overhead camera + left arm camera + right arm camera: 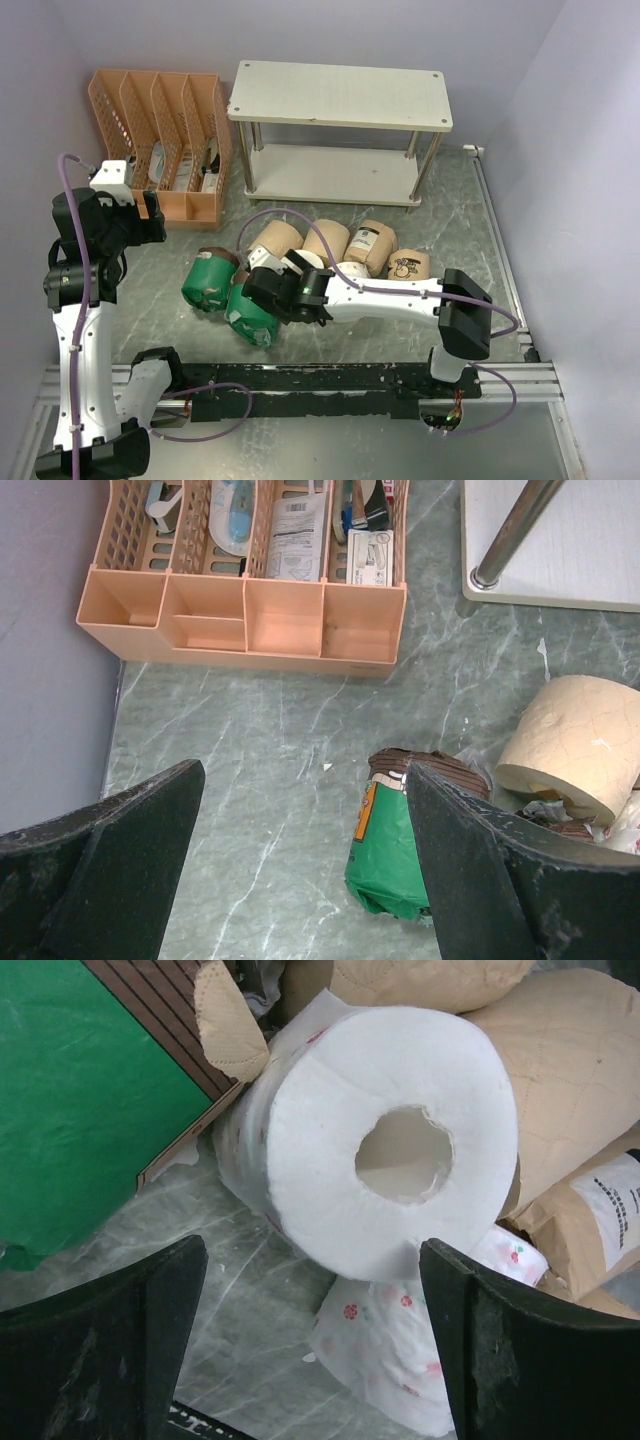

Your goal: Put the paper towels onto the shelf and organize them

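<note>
While the paper towels (330,245) are lying heaped on the table (470,210) just before the shelf (340,95), none on its boards yet, I am lining up the right gripper (312,1260), spread wide and empty, on a bare white roll (385,1160). I am judging this the first pickup; next I am needing to advance and close. The left gripper (305,775) is hanging open, empty.

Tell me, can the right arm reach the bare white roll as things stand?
Probably yes: the right gripper is open and the white roll lies just ahead of it, with nothing in between.
</note>
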{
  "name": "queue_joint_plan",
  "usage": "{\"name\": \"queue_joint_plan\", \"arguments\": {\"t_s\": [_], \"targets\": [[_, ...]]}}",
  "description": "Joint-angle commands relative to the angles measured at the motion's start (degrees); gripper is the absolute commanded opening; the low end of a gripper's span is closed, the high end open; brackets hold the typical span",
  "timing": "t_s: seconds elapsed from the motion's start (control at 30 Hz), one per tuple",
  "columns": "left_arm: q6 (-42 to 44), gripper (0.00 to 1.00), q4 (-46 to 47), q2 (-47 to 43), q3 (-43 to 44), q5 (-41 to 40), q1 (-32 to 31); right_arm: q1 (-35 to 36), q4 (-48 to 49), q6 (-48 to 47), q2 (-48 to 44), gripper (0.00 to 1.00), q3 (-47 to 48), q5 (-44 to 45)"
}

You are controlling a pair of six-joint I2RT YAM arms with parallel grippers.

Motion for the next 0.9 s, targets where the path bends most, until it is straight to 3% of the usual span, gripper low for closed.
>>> {"name": "queue_joint_plan", "arguments": {"t_s": [0.0, 0.57, 0.87], "targets": [[0.6, 0.94, 0.8, -0.6, -0.3, 0.8, 0.6, -0.2, 1.5, -3.4, 1.0, 0.88, 2.2, 1.9], [0.6, 0.93, 0.6, -0.5, 0.2, 0.8, 0.6, -2.6, 6.6, -7.0, 5.1, 0.85, 1.5, -1.6], [0.7, 0.94, 0.6, -0.2, 0.3, 0.7, 0.5, -4.3, 7.3, -7.4, 6.8, 0.55, 1.4, -4.1]]}}
